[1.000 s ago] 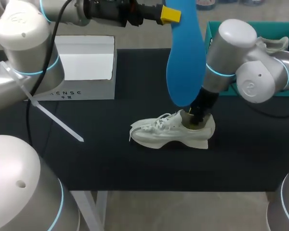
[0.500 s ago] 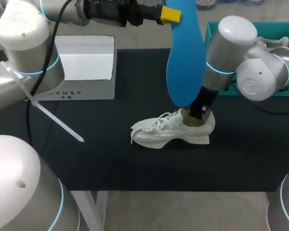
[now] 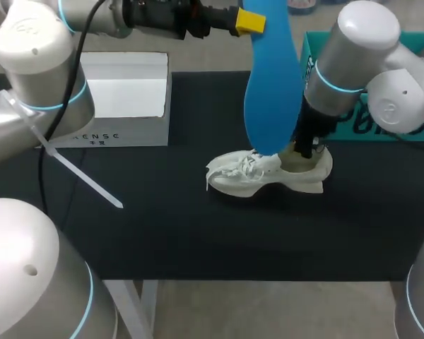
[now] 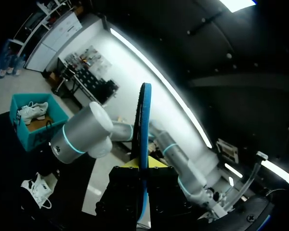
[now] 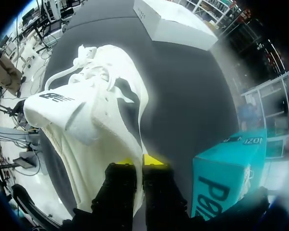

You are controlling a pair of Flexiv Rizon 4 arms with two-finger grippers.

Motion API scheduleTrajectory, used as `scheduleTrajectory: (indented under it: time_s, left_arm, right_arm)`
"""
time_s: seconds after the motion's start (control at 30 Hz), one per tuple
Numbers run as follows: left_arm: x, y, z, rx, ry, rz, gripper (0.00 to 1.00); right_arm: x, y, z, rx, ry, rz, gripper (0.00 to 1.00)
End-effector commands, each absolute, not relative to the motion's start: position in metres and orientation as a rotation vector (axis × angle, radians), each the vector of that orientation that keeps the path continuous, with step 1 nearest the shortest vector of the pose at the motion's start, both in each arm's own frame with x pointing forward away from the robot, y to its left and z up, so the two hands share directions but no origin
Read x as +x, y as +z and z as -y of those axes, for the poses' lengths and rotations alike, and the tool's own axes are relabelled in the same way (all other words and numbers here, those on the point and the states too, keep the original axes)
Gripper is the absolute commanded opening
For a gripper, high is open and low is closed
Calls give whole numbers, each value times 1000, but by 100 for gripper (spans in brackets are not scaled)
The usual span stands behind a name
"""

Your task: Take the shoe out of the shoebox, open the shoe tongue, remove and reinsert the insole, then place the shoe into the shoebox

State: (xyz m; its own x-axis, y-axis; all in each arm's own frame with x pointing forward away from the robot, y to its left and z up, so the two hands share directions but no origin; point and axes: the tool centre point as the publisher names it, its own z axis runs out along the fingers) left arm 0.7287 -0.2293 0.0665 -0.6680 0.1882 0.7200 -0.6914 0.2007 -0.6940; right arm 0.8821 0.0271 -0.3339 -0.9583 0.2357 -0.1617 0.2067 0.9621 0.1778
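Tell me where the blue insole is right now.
In the head view the blue insole hangs upright at upper middle, gripped at its top by the left gripper, its lower end just above the white shoe.

Your left gripper [image 4: 143,166] sits low in the middle, its fingers [image 4: 156,164] pressed against both faces of the blue insole [image 4: 143,130]. You see the insole edge-on, a thin blue line running straight out from the fingers, with a little yellow showing at the fingertips on either side. Beyond it, your right arm [image 4: 82,137], silver with a cyan ring, comes down over the dark surface [image 4: 67,183]. The white shoe [image 4: 37,188] lies on that surface under the right arm, well apart from the insole.
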Motion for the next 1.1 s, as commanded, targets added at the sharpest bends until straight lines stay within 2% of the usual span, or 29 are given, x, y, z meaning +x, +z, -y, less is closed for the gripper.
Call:
scheduleTrajectory:
  time_s: [0.03, 0.63, 0.7, 0.77, 0.9, 1.1]
  left_arm:
    - [729, 67, 229, 474, 1555, 1763, 0]
    - [729, 67, 229, 474, 1555, 1763, 0]
    - [729, 67, 229, 474, 1555, 1763, 0]
    - [729, 67, 229, 474, 1555, 1763, 0]
    - [729, 67, 229, 474, 1555, 1763, 0]
    - [729, 67, 229, 474, 1555, 1763, 0]
  right_arm:
    - [871, -306, -6, 356, 248, -2962, 0]
    - [871, -305, -4, 330, 304, -2959, 0]
    - [866, -298, -7, 532, 420, -2897, 0]
    - [861, -299, -4, 735, 307, -2798, 0]
    - [857, -301, 18, 1391, 520, -2565, 0]
    - [836, -316, 27, 2065, 837, -2048, 0]
